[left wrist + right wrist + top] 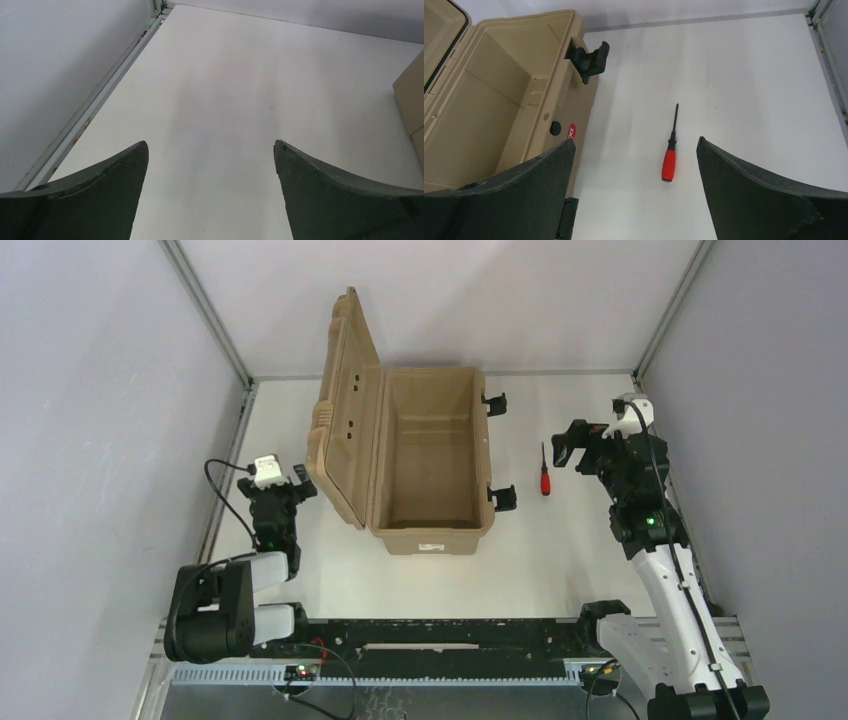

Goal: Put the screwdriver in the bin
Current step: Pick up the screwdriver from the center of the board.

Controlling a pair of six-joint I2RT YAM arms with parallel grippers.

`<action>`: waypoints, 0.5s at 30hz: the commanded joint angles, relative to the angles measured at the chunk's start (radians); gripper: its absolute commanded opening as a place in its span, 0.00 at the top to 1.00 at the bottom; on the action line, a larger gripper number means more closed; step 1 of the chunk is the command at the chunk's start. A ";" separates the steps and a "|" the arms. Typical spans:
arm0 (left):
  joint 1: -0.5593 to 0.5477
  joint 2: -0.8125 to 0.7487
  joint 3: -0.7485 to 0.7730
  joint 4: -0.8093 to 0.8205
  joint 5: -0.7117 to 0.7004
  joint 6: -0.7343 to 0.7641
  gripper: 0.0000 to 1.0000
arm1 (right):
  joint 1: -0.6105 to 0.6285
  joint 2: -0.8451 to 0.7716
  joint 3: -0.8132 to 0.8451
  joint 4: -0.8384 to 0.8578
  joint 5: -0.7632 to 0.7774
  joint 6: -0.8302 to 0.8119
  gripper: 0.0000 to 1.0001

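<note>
Black rail (440, 640) runs along the near edge of the white table (560, 560), carrying both arm bases. Midway along the left edge, the left gripper (210, 145) hangs low over bare tabletop. Its jaws are spread wide with nothing between them, and it is just beside the left side of the bin (425, 535).

The tan bin sits at mid-table, its short labelled end facing the near edge, where a white label (430, 546) shows. Its ribbed lid (345, 410) is swung up on the left side and stands leaning outward. Two black latches (502, 498) hang loose on the right wall, one nearer and one farther.

The screwdriver (545, 478) lies flat on the table to the right of the bin, apart from it and near the nearer latch. Its red handle points to the near edge and its thin dark shaft to the far edge.

The right gripper (577, 447) hovers just right of the screwdriver toward the right edge. Its fingers (754, 190) are parted as wide as they go and hold nothing. From the wrist camera, the tool lies in the gap between them.
</note>
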 commanded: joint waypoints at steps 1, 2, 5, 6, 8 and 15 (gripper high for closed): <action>0.002 -0.003 0.005 0.029 -0.001 0.014 0.00 | -0.006 -0.013 -0.005 0.050 -0.009 -0.008 0.00; 0.002 -0.003 0.005 0.029 -0.002 0.015 0.00 | -0.006 -0.014 -0.005 0.053 -0.008 -0.006 0.00; 0.002 -0.003 0.005 0.029 -0.001 0.015 0.00 | -0.004 -0.021 0.000 0.055 -0.021 -0.004 0.00; 0.002 -0.003 0.005 0.029 -0.001 0.014 0.00 | -0.003 -0.020 0.006 0.049 -0.026 -0.004 0.00; 0.002 -0.003 0.006 0.029 -0.001 0.015 0.00 | -0.003 -0.020 0.019 0.034 -0.026 -0.001 0.00; 0.001 -0.003 0.006 0.029 0.000 0.014 0.00 | -0.003 0.009 0.106 -0.055 -0.026 -0.002 0.01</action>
